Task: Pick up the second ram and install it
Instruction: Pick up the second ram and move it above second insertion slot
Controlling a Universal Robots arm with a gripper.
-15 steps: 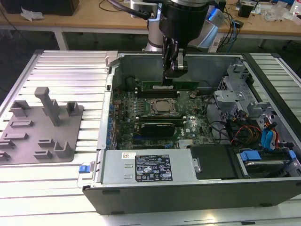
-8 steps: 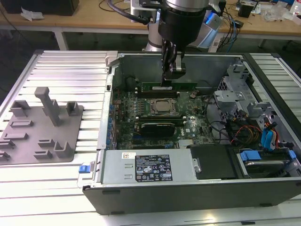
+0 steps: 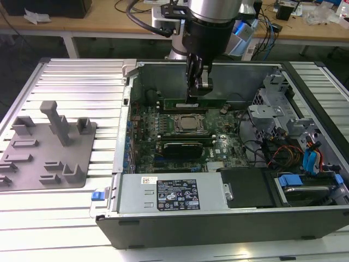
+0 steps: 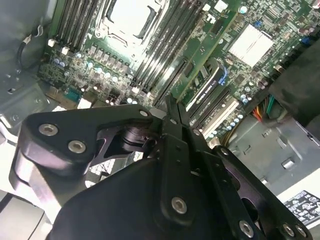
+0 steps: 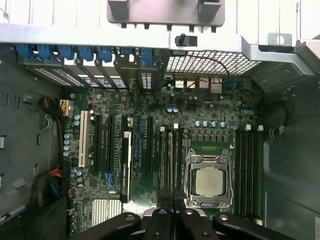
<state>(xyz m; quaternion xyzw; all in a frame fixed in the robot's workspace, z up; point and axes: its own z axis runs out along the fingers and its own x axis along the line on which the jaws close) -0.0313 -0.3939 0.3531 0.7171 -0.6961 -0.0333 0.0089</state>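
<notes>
While the power supply [image 3: 172, 194], at six o'clock in the open computer case [image 3: 218, 229], sits well apart from the work, the risk lies deeper in. Next comes the CPU socket [image 3: 189, 124] at the middle of the motherboard, with black memory slots [image 5: 176, 155] running close beside it. Beyond, at twelve o'clock from the socket in the exterior view, the second ram [image 3: 210, 102] hangs level under the gripper [image 3: 197, 94], whose fingers are drawn tight on the middle of the stick's top edge. Whether its lower edge is already in a slot I cannot tell.

With so narrow a hold at the centre, I judge the thin green board could rock end to end if one corner meets resistance first. A small sideways error would drive the contacts onto a slot wall or the socket frame instead of into the groove. A reversed notch, or end latches left closed, would also block seating, and pressing harder then risks bending the stick. The cables [image 3: 275, 150] at three o'clock look well apart.
</notes>
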